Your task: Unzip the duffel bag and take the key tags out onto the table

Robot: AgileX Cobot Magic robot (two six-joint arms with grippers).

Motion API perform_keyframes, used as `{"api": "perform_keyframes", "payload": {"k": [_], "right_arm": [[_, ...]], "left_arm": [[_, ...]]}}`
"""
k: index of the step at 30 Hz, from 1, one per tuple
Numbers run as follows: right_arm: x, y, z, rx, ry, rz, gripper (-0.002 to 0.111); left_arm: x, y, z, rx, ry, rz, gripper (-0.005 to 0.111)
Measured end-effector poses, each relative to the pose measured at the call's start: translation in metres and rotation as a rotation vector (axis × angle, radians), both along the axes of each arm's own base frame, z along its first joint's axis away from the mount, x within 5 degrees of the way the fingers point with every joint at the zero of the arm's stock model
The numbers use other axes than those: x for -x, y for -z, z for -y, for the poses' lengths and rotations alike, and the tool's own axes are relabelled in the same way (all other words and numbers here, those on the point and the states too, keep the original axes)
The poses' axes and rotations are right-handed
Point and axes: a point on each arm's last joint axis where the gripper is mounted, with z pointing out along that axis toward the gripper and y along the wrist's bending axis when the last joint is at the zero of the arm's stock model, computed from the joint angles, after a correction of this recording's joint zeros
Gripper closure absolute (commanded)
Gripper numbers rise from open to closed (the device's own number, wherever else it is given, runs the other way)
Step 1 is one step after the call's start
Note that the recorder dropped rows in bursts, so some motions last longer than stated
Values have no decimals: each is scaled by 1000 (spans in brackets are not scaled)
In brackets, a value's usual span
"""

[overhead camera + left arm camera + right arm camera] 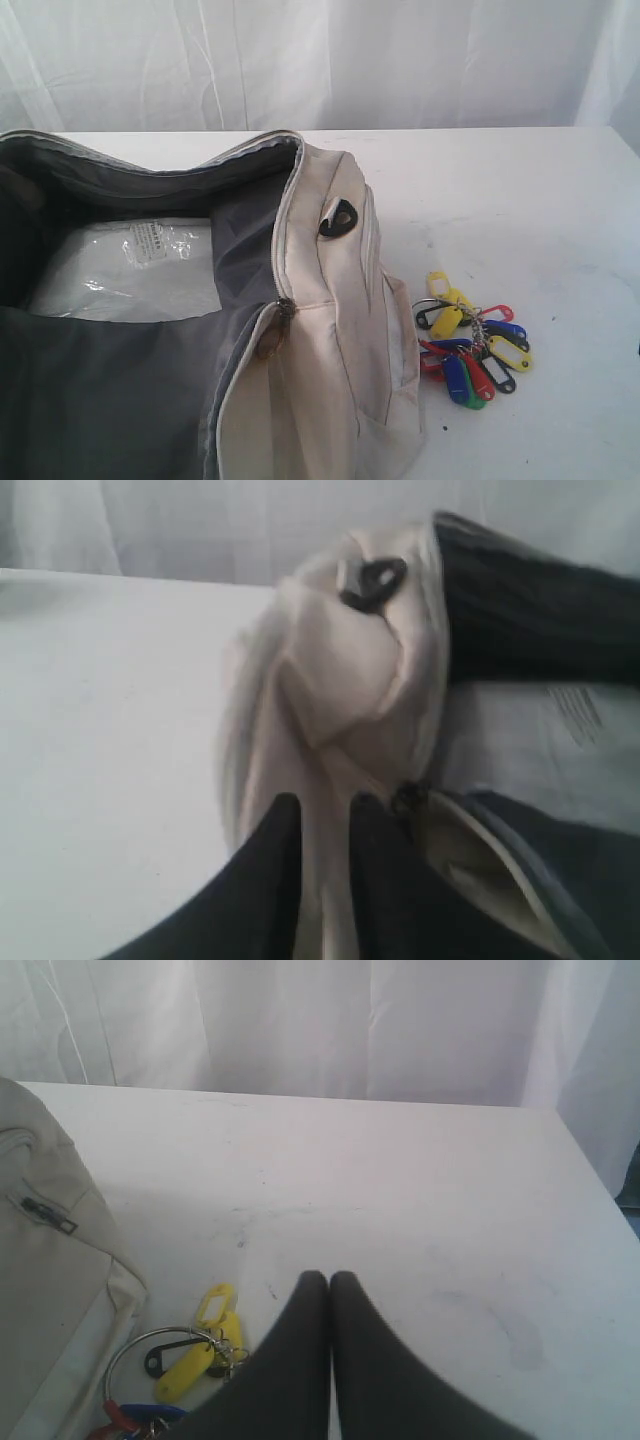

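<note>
The cream duffel bag (330,350) lies unzipped on the white table (520,200), showing its dark grey lining. The key tags (470,340), a bunch in yellow, blue, red, green and black, rest on the table just right of the bag's end. In the left wrist view my left gripper (325,805) is partly open and empty in front of the duffel bag (330,680). My right gripper (328,1278) is shut and empty, hovering over the table (400,1180) close to the key tags (195,1355). Neither gripper shows in the exterior view.
A clear plastic packet (130,265) with a white label lies inside the bag. A black D-ring (338,217) sits on the bag's end panel. White curtains hang behind the table's far edge. The bag's side (40,1290) is left of the tags.
</note>
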Motion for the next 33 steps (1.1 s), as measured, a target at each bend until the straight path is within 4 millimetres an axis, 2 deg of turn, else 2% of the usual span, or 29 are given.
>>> {"api": "perform_keyframes", "payload": {"k": [3,7,19,33], "right_arm": [[0,0,0,0,0,0,108],[0,0,0,0,0,0,108],[0,0,0,0,0,0,108],[0,0,0,0,0,0,108]], "left_arm": [[0,11,9,-77,114,-34,83],[-2,30,10,-75,133,-61,83],[2,41,11,-102,157,-171,83],[2,41,10,-127,156,-175,83]]}}
